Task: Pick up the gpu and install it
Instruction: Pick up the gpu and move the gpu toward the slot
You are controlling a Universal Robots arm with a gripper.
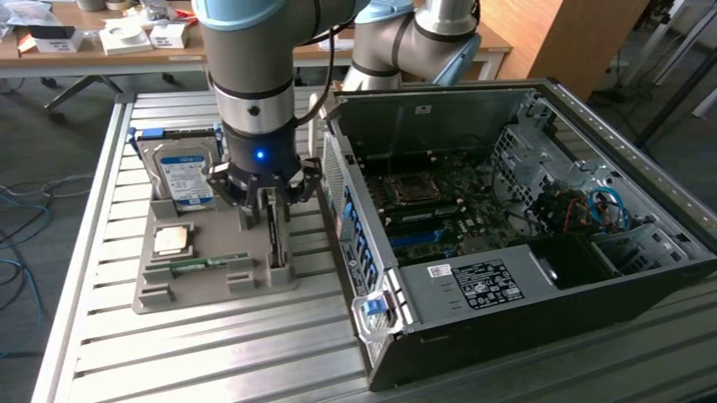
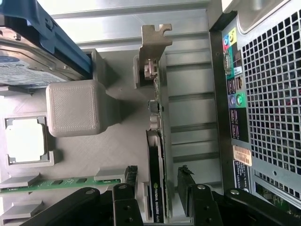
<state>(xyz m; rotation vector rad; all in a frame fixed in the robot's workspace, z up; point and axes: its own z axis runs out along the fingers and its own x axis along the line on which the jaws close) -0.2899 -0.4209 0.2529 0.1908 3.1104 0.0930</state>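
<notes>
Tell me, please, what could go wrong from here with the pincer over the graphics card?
The open pincer straddles the graphics card, which stands on its thin edge; an off-centre squeeze could tilt it or let it slip.
The card sits in holders of the gray tray; a crooked lift might drag the tray along.
The computer case stands close beside, so the card's metal bracket could catch its wall.
</notes>
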